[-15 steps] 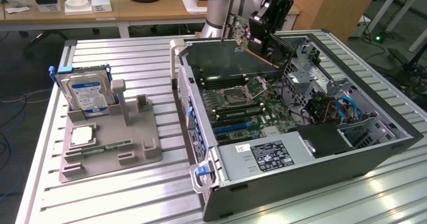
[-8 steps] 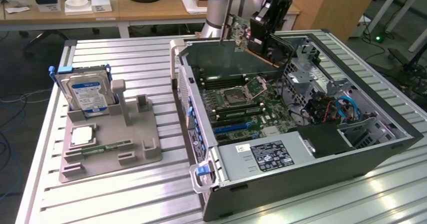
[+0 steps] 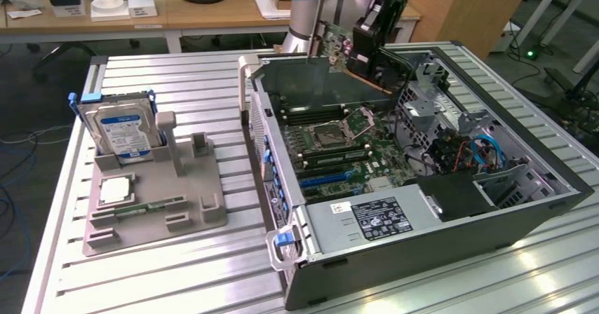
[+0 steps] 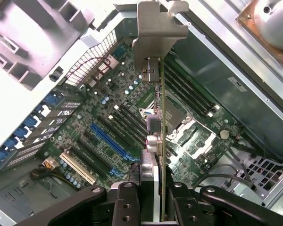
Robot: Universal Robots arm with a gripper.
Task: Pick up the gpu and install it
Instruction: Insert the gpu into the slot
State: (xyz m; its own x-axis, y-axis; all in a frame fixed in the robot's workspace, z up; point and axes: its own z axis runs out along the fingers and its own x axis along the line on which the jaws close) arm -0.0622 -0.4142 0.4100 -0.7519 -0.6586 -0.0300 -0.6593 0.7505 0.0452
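Your claw [image 4: 153, 200] is partly closed, clamped on the gpu [image 4: 154, 126]: a thin card seen edge-on, with a silvery bracket [image 4: 156, 28]. It hangs over the motherboard [image 4: 108, 125] in the case [image 3: 421, 258]. The drive's [image 3: 122, 128] blue-white label is unreadable.

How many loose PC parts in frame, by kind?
Silver hard drive with blue-white label, upright in the grey plastic holder: 1
Square silver processor chip, on the holder: 1
Narrow green memory stick, on the holder: 1
Thin flat gpu card with silvery metal bracket, in the gripper above the open computer case: 1
Total: 4
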